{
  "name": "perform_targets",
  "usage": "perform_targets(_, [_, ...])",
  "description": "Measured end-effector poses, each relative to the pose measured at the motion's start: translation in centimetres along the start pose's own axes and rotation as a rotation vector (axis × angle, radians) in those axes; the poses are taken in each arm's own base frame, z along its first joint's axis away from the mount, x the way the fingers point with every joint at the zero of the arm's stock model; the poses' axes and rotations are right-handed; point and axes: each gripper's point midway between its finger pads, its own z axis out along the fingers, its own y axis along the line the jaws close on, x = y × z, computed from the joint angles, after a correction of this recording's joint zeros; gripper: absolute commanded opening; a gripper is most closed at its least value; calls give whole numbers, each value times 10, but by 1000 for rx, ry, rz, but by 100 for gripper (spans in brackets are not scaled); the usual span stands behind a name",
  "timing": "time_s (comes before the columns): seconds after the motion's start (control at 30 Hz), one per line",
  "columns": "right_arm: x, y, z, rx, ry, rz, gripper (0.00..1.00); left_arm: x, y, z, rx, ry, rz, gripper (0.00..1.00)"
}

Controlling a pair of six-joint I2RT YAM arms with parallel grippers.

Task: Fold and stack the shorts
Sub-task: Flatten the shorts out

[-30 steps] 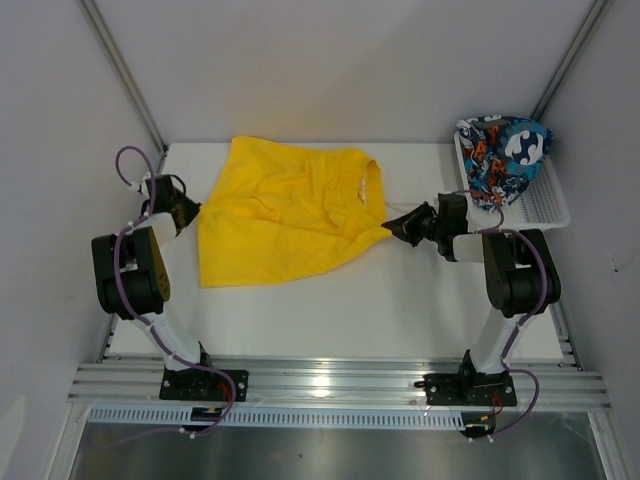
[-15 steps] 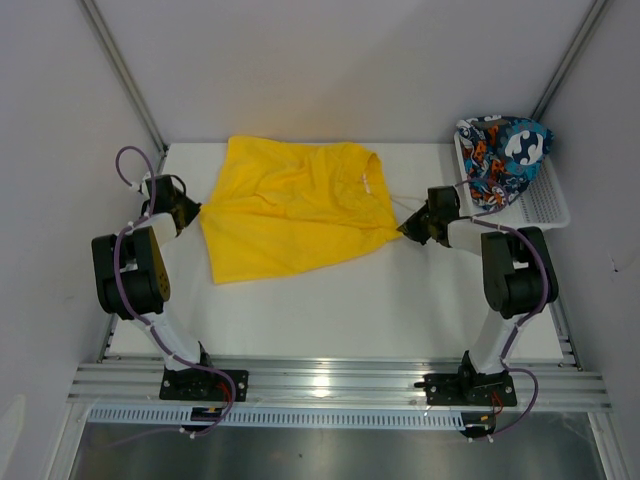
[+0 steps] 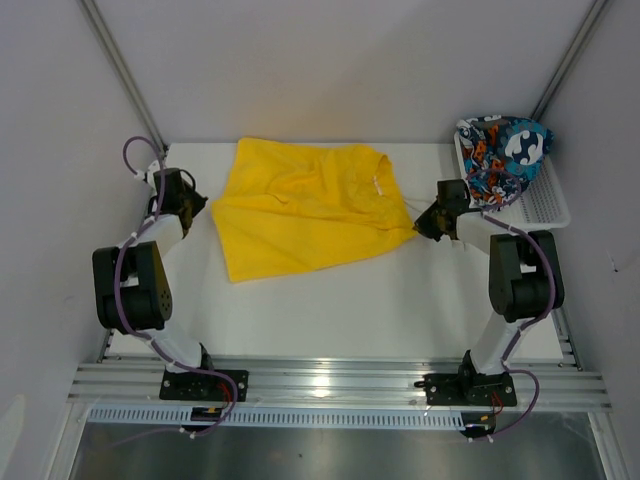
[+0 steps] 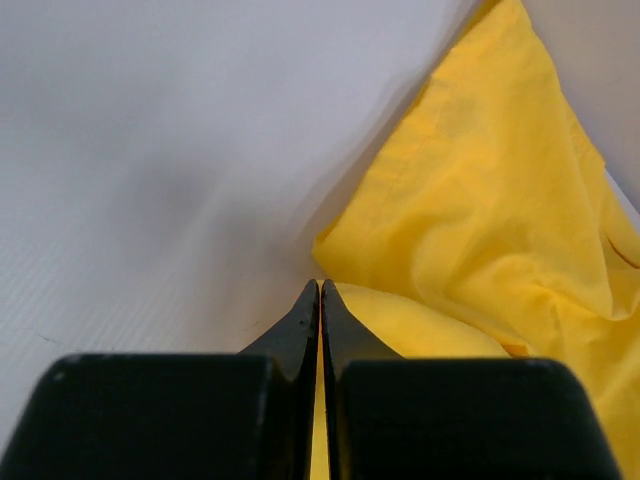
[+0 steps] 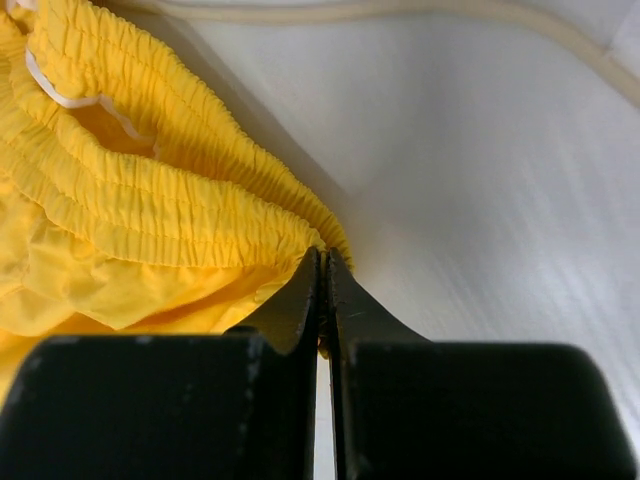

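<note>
Left gripper [image 3: 200, 205] shut and empty just beside the leg-side corner of the yellow shorts [image 3: 310, 205], right gripper [image 3: 422, 224] clamped on the elastic waistband end, cloth spread on the table [image 3: 350, 310] between them. Best to grip and pull both ends evenly and low so wrinkles flatten before any fold, without slipping the thin pinches; printed shorts [image 3: 503, 155] sit in the mesh basket [image 3: 548, 205] just beyond the right gripper

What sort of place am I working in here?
Probably a lab test cell rather than a home: plain grey walls box in a white table, two robot arms are bolted to a metal rail, and yellow shorts and a basket are laid out.
</note>
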Motion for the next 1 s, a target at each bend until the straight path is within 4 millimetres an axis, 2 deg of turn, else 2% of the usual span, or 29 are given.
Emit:
perform_targets(0.17, [-23, -20, -8, 43, -56, 20, 0, -5, 8, 1, -32, -20, 4, 0])
perform_targets(0.2, [-26, -25, -9, 51, -65, 25, 0, -5, 8, 1, -33, -21, 4, 2])
perform_targets(0.23, [-26, -30, -10, 60, -70, 29, 0, -5, 8, 1, -32, -20, 4, 10])
perform_targets(0.3, [-23, -35, -10, 69, -66, 30, 0, -5, 8, 1, -30, -17, 12, 14])
perform_targets(0.5, [-18, -30, -9, 58, -62, 11, 0, 2, 6, -3, -23, 5, 18, 17])
perform_targets(0.63, [-17, -16, -7, 46, -55, -10, 1, 27, 4, -33, -3, 31, 40, 24])
perform_targets(0.67, [-18, -9, -5, 39, -55, -20, 6, 38, -1, -45, 17, 40, 52, 27])
perform_targets(0.7, [-19, -2, -2, 28, -55, -30, 19, 47, -3, -58, 34, 48, 57, 29])
perform_targets(0.77, [-22, 9, 1, 8, -58, -46, 24, 63, -6, -81, 78, 56, 54, 34])
perform_targets(0.87, [-18, 14, 1, -17, -40, -69, 32, 81, 3, -109, 107, 62, 33, 39])
perform_targets(0.9, [-18, 14, 1, -23, -37, -73, 46, 85, 6, -117, 112, 61, 29, 40])
perform_targets(0.97, [-18, 11, -1, -25, -31, -74, 60, 93, 4, -134, 135, 69, 36, 42])
perform_targets(1.0, [-17, 9, -4, -26, -29, -77, 73, 96, 1, -143, 153, 72, 38, 43])
